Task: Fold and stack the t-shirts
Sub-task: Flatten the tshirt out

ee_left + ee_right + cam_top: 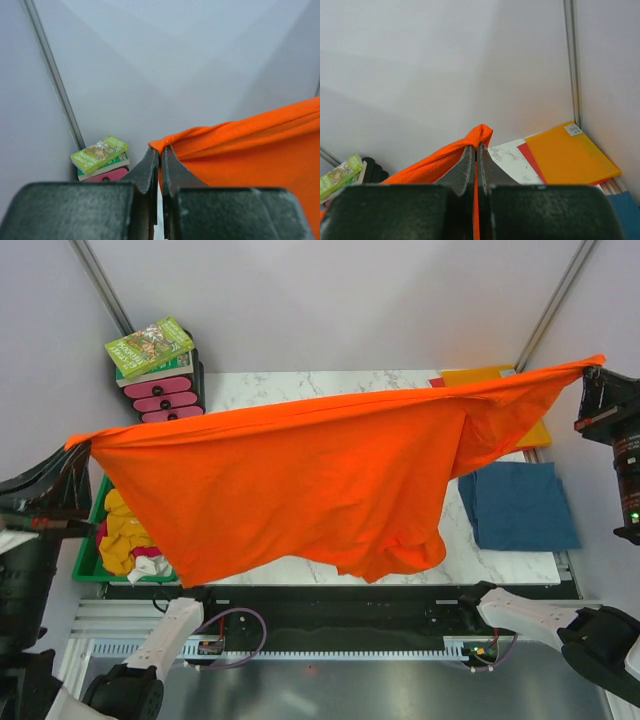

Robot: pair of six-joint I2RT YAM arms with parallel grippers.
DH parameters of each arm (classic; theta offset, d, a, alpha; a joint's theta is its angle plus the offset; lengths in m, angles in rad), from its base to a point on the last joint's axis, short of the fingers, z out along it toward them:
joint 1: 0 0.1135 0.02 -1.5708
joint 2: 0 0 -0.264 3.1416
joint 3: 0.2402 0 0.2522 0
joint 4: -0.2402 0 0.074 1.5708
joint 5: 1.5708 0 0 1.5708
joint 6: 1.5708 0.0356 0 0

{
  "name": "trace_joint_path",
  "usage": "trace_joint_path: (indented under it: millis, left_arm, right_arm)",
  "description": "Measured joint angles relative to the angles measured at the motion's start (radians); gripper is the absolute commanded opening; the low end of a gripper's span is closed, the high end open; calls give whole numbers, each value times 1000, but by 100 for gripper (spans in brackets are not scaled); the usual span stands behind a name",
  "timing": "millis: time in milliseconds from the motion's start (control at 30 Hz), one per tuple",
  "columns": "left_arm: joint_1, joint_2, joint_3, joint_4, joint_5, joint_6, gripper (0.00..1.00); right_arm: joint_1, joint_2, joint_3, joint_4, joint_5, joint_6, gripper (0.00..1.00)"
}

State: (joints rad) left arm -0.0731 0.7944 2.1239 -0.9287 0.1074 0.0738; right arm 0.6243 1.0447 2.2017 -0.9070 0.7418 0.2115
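With both arms raised and spread wide, we have the bright orange cotton t-shirt [300,480] strung in the air across almost the whole worktop width. Left fingers [149,170] are clenched on its left top corner and right fingers [465,167] on the far right corner; cloth bunches out past both tips.

Edges: the top edge runs taut, rising left to right in the overhead view. The lower hem sags and, seen from above, overlaps the near edge of the white marble worktop [500,565].

Room: each wrist sits close to its side wall, so there's little margin outward. Bare marble shows along the back strip and at front right.

- Folded teal-blue t-shirt [520,505] lies flat at right, one corner hidden behind the orange cloth.
- Stiff orange folder [567,155] lies over a red folder [529,156] in the back right corner.
- Green bin [85,565] at front left holds a mustard-yellow tee [125,535] and a white one [148,568].
- Green-covered book [150,345] sits on a black rack with pink slots [160,395] at back left.

Writing: the book cover print is too small to read. The white label [572,130] on the orange folder's corner is unreadable too.
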Motion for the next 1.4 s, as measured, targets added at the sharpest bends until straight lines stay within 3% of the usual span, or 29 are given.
trace_joint_path:
  millis: [233,333,500,633,767,900,1100,1267,1400]
  left_arm:
    - [-2,95,-323,95,-39,33,2]
    - [-2,238,-420,158,-58,45,2]
    - [23,537,-340,206,-54,46,2]
    - [45,613,-177,195,-43,41,2]
    - [50,472,-155,201,-18,21,2]
    - [49,223,-212,189,11,3,2]
    - [49,-86,-242,131,53,-6,2]
    - [40,-129,-159,52,68,-6,2]
    - [18,-129,-134,14,53,-5,2]
  right_arm:
    - [-3,93,-235,154,126,-23,0]
    - [-109,248,-254,202,97,-16,0]
    - [-212,505,-164,215,47,-7,0]
    - [-196,550,-97,222,-2,-7,0]
    - [-149,425,-149,249,-18,-10,0]
    - [-129,202,-244,225,-40,-7,0]
    - [-127,-14,-184,163,-70,-6,0]
    - [-123,-55,-54,115,-114,5,0]
    - [-123,-53,-44,85,-133,16,0]
